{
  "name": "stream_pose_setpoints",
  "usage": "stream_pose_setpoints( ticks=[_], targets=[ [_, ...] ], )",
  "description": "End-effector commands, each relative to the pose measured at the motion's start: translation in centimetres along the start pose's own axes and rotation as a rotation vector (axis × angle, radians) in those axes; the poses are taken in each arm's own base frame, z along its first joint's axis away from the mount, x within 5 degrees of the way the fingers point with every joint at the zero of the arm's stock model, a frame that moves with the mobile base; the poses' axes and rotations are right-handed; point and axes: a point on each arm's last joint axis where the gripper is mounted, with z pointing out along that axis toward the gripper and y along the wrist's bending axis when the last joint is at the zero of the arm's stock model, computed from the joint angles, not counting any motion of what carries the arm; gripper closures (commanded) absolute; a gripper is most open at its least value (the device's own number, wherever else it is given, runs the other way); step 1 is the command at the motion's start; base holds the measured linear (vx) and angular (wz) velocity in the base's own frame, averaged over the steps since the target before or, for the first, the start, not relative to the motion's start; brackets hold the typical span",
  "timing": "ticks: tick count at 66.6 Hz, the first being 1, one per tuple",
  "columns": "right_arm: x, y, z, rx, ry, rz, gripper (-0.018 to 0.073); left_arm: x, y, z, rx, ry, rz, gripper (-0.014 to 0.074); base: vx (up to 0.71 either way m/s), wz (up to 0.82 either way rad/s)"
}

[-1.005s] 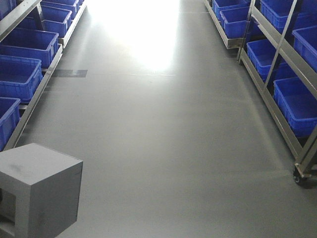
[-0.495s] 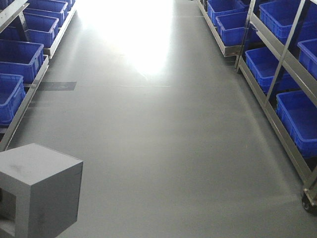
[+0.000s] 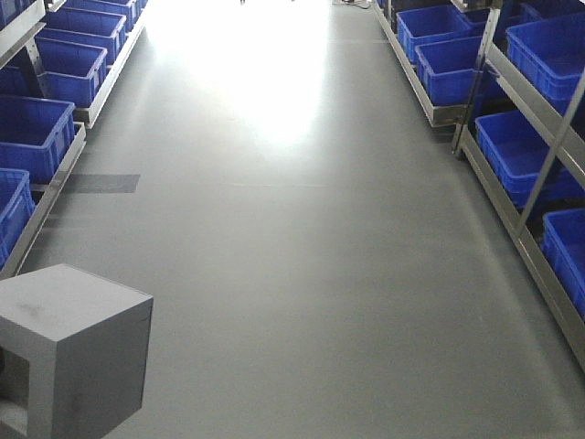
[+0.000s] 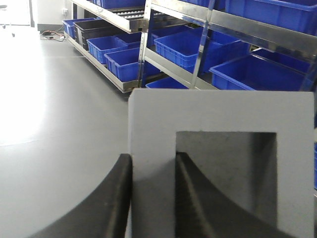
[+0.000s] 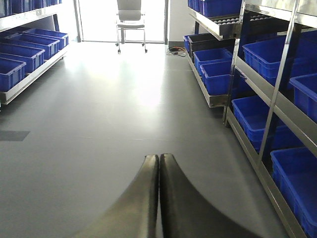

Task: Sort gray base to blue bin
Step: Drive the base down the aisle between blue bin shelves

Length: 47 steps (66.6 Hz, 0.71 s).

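The gray base (image 3: 78,352) fills the lower left corner of the front view, held above the floor. In the left wrist view the gray base (image 4: 223,111) shows its square recess. My left gripper (image 4: 153,166) is shut on the recess's left wall, one finger outside and one inside the recess. My right gripper (image 5: 159,157) is shut with nothing in it, hanging over the bare floor. Several blue bins (image 3: 37,133) alike line the racks on both sides; I cannot tell which one the task means.
Metal racks (image 3: 521,233) with blue bins (image 5: 257,116) run along both sides of a grey floor aisle (image 3: 292,256). A dark bin (image 4: 96,27) sits among them. An office chair (image 5: 131,20) stands at the aisle's far end by bright glare.
The whole view has advanced along the aisle: the rack and its caster at the lower right slid out of frame. The gray base keeps its place in the left gripper.
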Motion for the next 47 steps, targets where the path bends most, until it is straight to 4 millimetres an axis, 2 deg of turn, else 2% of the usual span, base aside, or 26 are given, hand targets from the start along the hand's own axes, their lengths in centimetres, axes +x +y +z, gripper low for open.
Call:
stream_pose_setpoints(
  ticks=[1, 47],
  targets=[
    [-0.56, -0.01, -0.04, 0.003, -0.080, -0.020, 0.0564, -1.78, -0.54, -0.24, 0.047, -0.118, -0.008, 0.0603, 0.44, 0.05],
    [-0.56, -0.01, -0.04, 0.003, -0.080, -0.020, 0.0564, -1.78, -0.54, -0.24, 0.047, -0.118, -0.008, 0.0603, 0.42, 0.04]
  ],
)
